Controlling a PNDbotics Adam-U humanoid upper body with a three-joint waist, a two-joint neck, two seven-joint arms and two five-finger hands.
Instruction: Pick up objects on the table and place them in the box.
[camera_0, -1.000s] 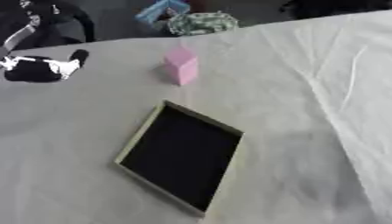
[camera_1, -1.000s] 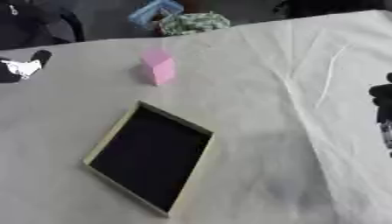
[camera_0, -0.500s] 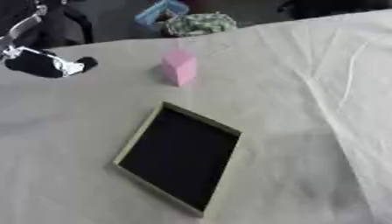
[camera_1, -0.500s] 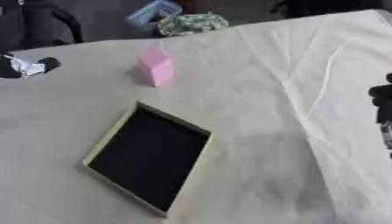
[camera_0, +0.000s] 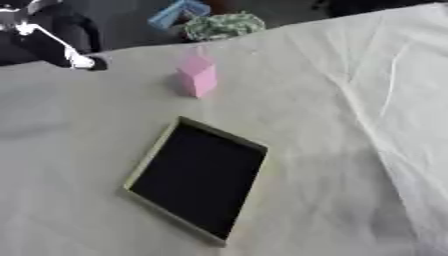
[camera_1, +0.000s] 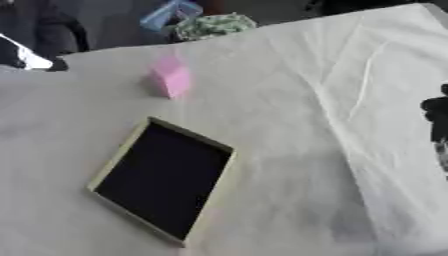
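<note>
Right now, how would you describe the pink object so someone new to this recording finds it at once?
Start at the shallow box with the black inside, lying askew mid-table on the white cloth. Look past its far corner, toward the table's far edge: the pink block stands there alone, upright. It is the only pink thing on the cloth.

A pink block (camera_0: 198, 76) stands on the white cloth (camera_0: 350, 150) beyond the shallow black-lined box (camera_0: 197, 175).

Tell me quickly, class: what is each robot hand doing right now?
Left hand: far left, holding nothing visible; fingers cannot be told.
Right hand: at right edge, fingers cannot be told.
</note>
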